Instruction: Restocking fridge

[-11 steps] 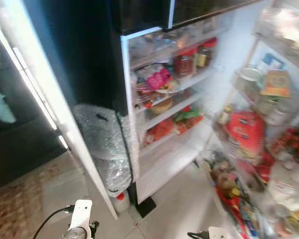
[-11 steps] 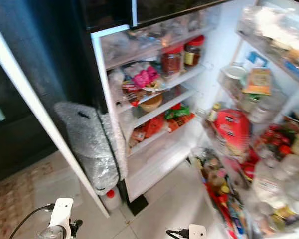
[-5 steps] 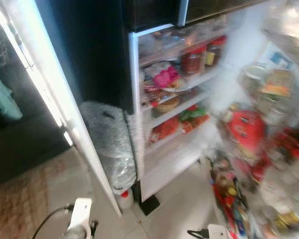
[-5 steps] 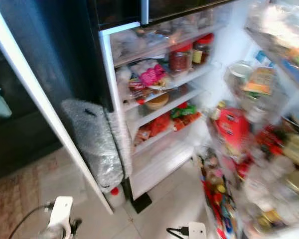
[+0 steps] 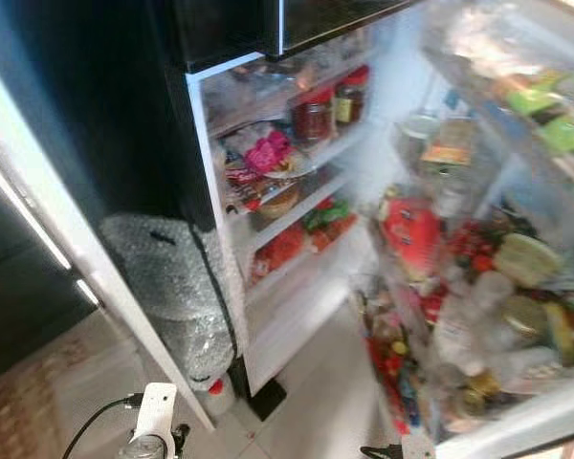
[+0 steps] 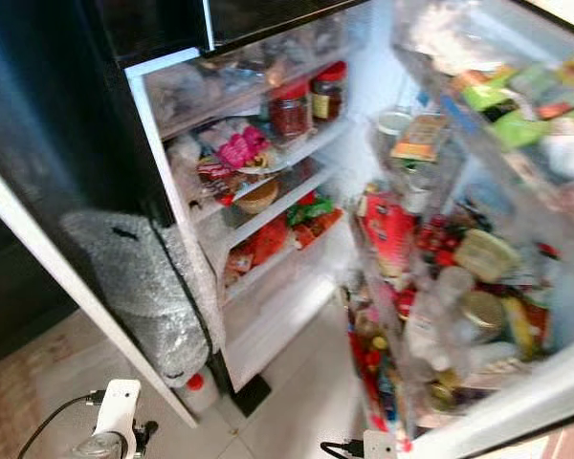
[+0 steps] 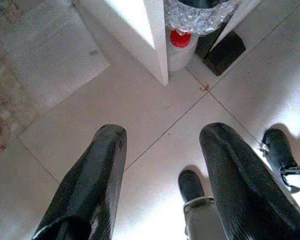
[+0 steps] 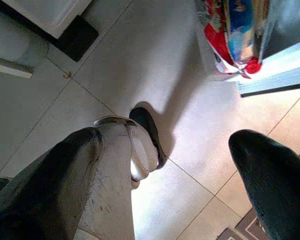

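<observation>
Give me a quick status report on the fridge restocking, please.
Left hand open, empty, high over floor. Right hand likewise. Fridge open, shelves stocked. Bubble-wrapped bundle beside it.

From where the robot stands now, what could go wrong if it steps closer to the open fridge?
The open door's shelves look packed tight, so a bump could knock bottles out. Both claws, left claw and right claw, hang open and empty above the floor. The head views are blurred, so judging the distance to the door may be unreliable.
</observation>
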{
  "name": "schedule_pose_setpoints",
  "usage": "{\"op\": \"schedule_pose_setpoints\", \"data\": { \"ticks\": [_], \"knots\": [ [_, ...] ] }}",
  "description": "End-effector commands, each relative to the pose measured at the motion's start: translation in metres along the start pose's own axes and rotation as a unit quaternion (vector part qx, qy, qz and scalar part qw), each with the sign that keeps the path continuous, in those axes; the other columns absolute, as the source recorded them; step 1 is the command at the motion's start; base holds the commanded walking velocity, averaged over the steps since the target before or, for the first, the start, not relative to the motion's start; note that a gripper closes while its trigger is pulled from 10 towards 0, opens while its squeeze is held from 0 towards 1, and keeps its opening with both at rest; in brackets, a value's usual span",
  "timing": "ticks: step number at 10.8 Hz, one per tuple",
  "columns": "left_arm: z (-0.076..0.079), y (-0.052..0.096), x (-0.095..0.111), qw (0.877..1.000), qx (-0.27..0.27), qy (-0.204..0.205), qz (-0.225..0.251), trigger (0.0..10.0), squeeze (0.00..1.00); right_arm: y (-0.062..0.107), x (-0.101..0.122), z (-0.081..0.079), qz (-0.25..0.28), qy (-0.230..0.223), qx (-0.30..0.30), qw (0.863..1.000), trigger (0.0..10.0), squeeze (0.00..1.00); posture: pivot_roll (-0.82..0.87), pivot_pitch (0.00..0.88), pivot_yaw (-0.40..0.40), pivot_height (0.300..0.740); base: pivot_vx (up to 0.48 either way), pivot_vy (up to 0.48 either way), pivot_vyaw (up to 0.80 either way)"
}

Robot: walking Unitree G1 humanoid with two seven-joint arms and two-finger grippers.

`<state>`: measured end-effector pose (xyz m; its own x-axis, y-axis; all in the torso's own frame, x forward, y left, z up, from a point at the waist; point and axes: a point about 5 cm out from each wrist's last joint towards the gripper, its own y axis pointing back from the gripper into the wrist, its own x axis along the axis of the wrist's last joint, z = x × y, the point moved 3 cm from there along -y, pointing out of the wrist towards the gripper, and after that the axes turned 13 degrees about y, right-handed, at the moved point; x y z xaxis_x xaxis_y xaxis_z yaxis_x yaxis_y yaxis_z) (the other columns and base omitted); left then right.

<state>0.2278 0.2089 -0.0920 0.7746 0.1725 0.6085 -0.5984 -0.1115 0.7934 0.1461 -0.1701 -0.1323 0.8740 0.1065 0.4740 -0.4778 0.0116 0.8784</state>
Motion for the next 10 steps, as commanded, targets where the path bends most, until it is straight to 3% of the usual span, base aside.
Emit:
{"op": "schedule_pose_setpoints", "data": {
  "ticks": [1,4,10],
  "knots": [
    [-0.0029,0.0005,-0.0052,1.0,0.008,-0.003,-0.012,10.0,0.0,0.0017,-0.0122,-0.006,-0.021,0.001,0.011,1.0,10.0,0.0,-0.19,0.006,0.041,0.74,0.0,0.0,-0.74],
    [-0.0032,0.0004,-0.005,1.0,0.007,-0.003,-0.012,10.0,0.0,0.0016,-0.0119,-0.0068,-0.021,0.004,0.014,1.0,10.0,0.0,-0.19,0.005,0.042,0.74,0.0,0.0,-0.74],
    [-0.0035,0.0003,-0.0041,1.0,0.012,0.0,-0.013,10.0,0.0,0.0014,-0.011,-0.0056,-0.021,0.008,0.012,1.0,10.0,0.0,-0.19,0.021,0.041,0.74,0.0,0.0,0.0]
  ]
}}
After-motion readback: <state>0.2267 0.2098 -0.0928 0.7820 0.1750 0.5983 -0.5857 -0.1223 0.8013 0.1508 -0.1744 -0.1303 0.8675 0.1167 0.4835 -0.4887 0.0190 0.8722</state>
